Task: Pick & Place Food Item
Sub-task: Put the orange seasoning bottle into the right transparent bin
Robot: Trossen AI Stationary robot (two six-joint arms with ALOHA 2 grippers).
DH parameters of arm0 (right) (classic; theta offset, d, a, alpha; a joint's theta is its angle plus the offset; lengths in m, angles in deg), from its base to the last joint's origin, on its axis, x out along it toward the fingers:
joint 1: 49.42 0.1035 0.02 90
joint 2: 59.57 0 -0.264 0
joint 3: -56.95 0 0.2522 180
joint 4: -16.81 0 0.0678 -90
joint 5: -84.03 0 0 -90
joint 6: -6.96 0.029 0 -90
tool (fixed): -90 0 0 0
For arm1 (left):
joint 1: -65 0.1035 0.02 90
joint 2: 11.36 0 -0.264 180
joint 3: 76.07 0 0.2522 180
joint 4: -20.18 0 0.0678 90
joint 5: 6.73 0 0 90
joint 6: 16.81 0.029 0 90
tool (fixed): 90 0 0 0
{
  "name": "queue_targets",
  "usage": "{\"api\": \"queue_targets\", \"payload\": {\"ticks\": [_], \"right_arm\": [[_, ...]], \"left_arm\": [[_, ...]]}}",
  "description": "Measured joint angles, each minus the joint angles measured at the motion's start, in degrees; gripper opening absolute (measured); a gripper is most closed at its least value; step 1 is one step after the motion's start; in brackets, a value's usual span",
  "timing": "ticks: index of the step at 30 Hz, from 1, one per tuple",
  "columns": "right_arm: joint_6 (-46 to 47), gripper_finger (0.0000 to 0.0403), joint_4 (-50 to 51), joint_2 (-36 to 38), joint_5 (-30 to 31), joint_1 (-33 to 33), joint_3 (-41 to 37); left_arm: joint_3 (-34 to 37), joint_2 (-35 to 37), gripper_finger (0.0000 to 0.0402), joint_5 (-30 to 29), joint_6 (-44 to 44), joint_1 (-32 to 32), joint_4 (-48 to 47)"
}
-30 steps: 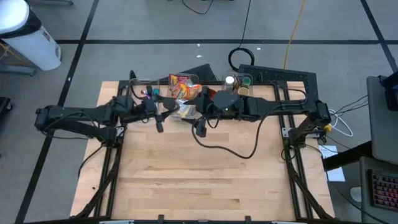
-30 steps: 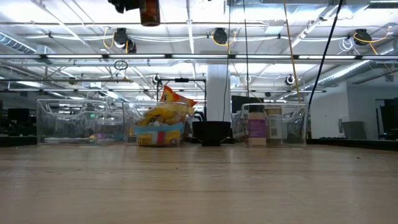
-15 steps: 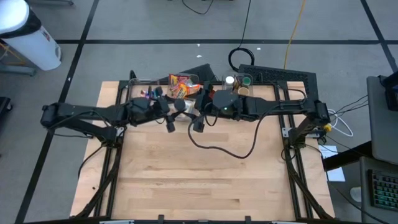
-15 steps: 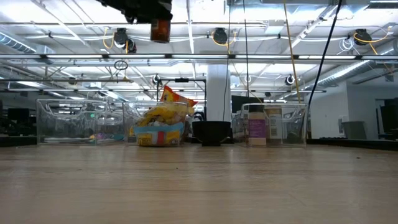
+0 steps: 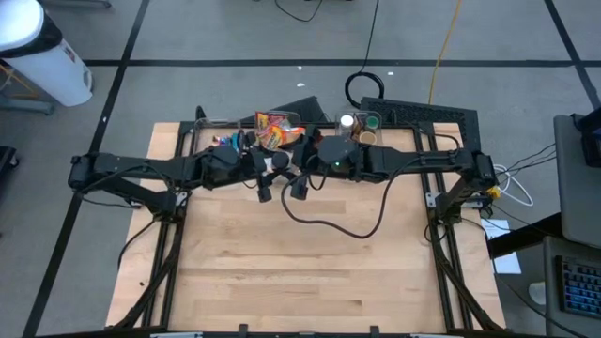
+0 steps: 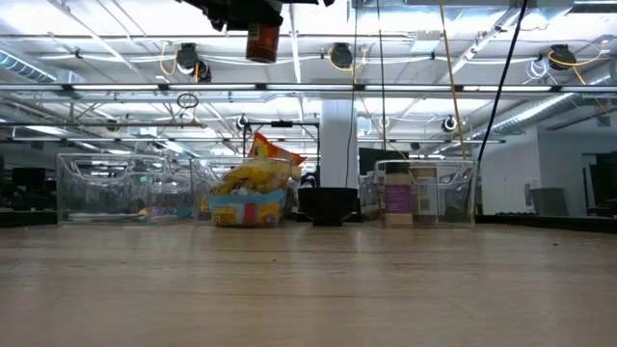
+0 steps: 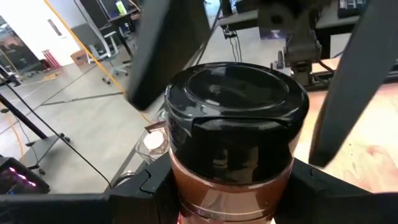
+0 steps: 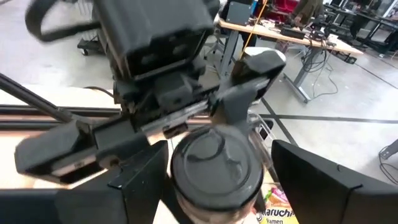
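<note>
Jar [image 7: 236, 137]: upright, black lid, pinched by left gripper [image 5: 266, 188], high above table [image 5: 310, 272].
Right gripper [image 5: 299, 191]: just beside, fingers spread either side of jar, w/o touching.

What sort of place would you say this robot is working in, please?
Probably a robotics lab or open workshop hall. The low view shows an exposed ceiling with pipes and strip lights, the wooden table stands on a taped concrete floor, and clear bins hold packaged food.

"aruchan Ramen" on packet [image 8: 278, 208], first letter cut off.
</note>
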Motion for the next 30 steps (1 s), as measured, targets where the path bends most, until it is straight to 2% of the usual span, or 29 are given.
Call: {"api": "queue_targets", "payload": {"ticks": [4, 9, 18, 30], "right_arm": [[-0.03, 0.0251, 1.15, -0.02, 0.00, 0.00, 0.00], [0.60, 0.0194, 1.91, -0.02, 0.03, -0.04, 0.00], [0.08, 0.0194, 2.04, -0.02, 0.03, -0.04, 0.00], [-1.47, 0.0194, 2.98, 0.02, 0.70, -0.60, -0.04]], "left_arm": [[-0.01, -0.02, 0.0191, -0.03, -0.02, 0.02, -0.08], [-0.01, 0.02, 0.0191, -0.05, -0.01, 0.00, -0.09], [-0.01, 0.02, 0.0195, -0.11, 0.12, 0.00, -0.03], [0.01, 0.11, 0.0273, -0.25, 1.16, -0.01, 1.03]]}}
